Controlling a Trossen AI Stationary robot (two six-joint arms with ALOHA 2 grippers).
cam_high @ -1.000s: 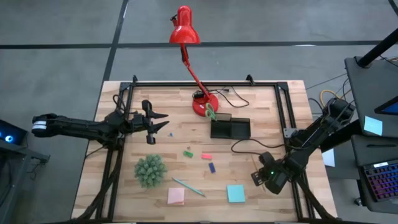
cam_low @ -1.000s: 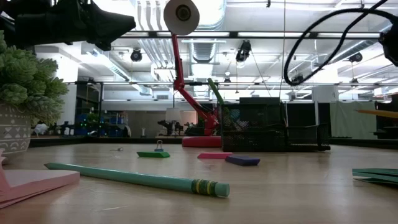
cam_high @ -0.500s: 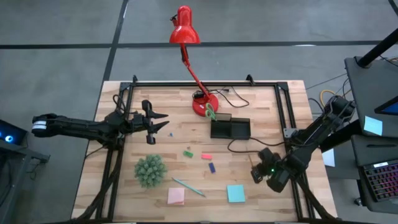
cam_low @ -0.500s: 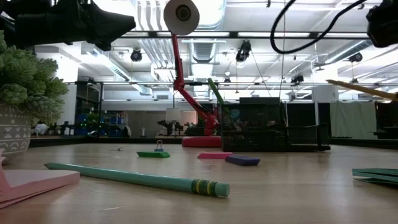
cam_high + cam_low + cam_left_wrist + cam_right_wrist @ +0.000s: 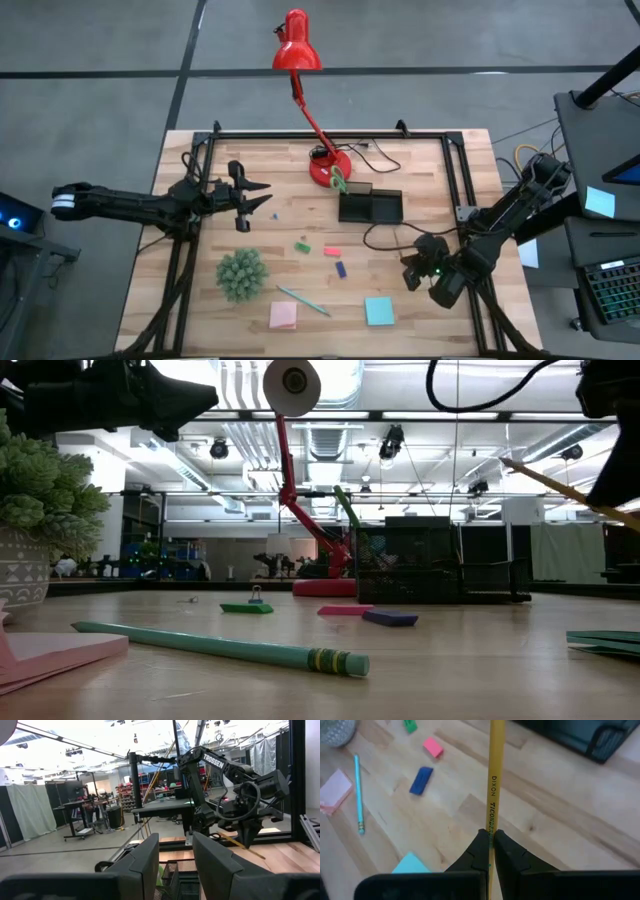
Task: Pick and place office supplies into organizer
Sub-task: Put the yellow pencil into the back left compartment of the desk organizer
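Observation:
My right gripper (image 5: 490, 836) is shut on a thin yellow wooden pencil (image 5: 493, 780), above the table's right half (image 5: 412, 272), short of the black organizer (image 5: 370, 207). Green-handled scissors (image 5: 339, 182) stick up from the organizer's left end. On the table lie a teal pen (image 5: 303, 300), a pink pad (image 5: 283, 316), a light-blue pad (image 5: 379, 311), and green (image 5: 302, 246), red-pink (image 5: 332, 251) and purple (image 5: 341, 269) pieces. My left gripper (image 5: 256, 197) hovers open over the table's left part. My right gripper pinches the pencil's shaft (image 5: 491, 822) between its two fingertips (image 5: 479, 845), with a long stretch sticking out to one side of them. The fingers lie across the pencil. The pencil is lifted clear of the table and tilted (image 5: 560, 488).
A red desk lamp (image 5: 328, 168) stands on its round base just left of the organizer. A fuzzy green spiky ball (image 5: 241, 273) sits on the table's near left part. A black cable (image 5: 385, 232) loops beside the organizer. A dark frame (image 5: 330, 134) edges the table.
My right gripper, still shut on the pencil, has risen and moved a little toward the table's left and far edge. The pencil has gone up with it and tipped from nearly level to a steeper slant.

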